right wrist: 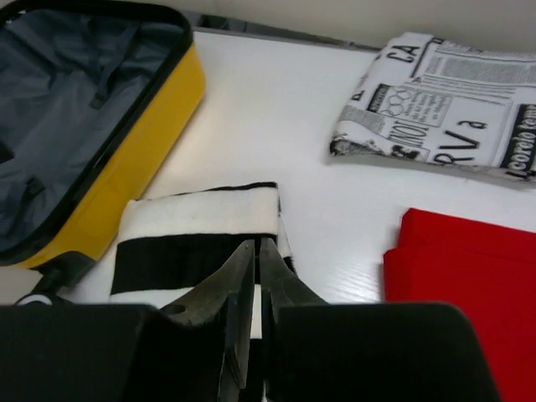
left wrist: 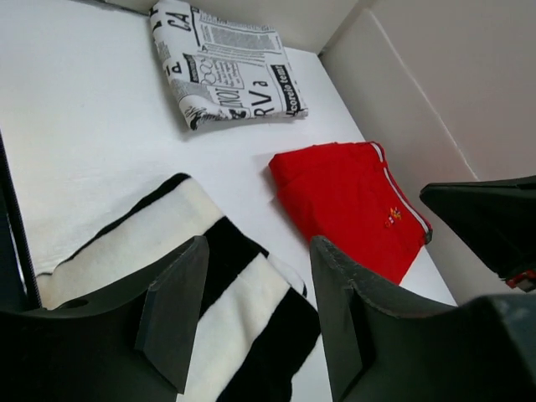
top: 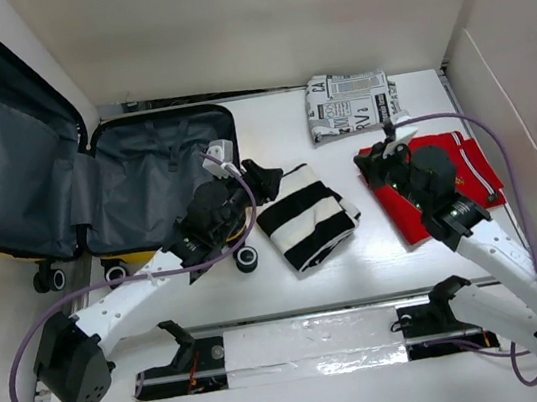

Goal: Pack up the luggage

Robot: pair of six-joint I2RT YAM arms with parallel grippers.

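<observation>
The luggage (top: 144, 179) lies open at the left, a yellow shell with dark grey lining, its lid (top: 1, 170) leaning against the left wall. It also shows in the right wrist view (right wrist: 142, 126). A folded black-and-white striped garment (top: 306, 218) lies right of it on the table. My left gripper (top: 267, 179) is open and empty, its fingers (left wrist: 180, 310) spread well above the striped garment (left wrist: 234, 301). My right gripper (top: 374, 163) is shut and empty over the left edge of a folded red garment (top: 466, 166), pointing toward the striped garment (right wrist: 193, 222).
A folded newspaper-print garment (top: 350, 103) lies at the back, also in the left wrist view (left wrist: 226, 67). White walls enclose the table on the left, back and right. The suitcase's wheels (top: 247, 258) stick out near the left arm. A metal rail (top: 310, 341) runs along the front.
</observation>
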